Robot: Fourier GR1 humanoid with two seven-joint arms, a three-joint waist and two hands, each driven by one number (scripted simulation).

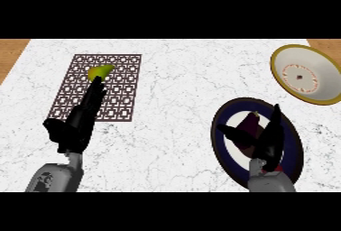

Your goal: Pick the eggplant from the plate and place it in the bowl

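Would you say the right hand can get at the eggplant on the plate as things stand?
Probably yes: the right hand is open right over the plate, thumb and fingers either side of the eggplant, nothing between.

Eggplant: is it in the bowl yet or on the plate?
On the plate. The eggplant lies on the plate, between the right hand's open fingers; the bowl holds nothing.

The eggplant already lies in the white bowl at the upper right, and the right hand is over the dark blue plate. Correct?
Not quite. In the head view the eggplant is on the dark blue plate, between the thumb and fingers of the right hand. The white bowl at the upper right holds nothing. The right hand is indeed over the plate.
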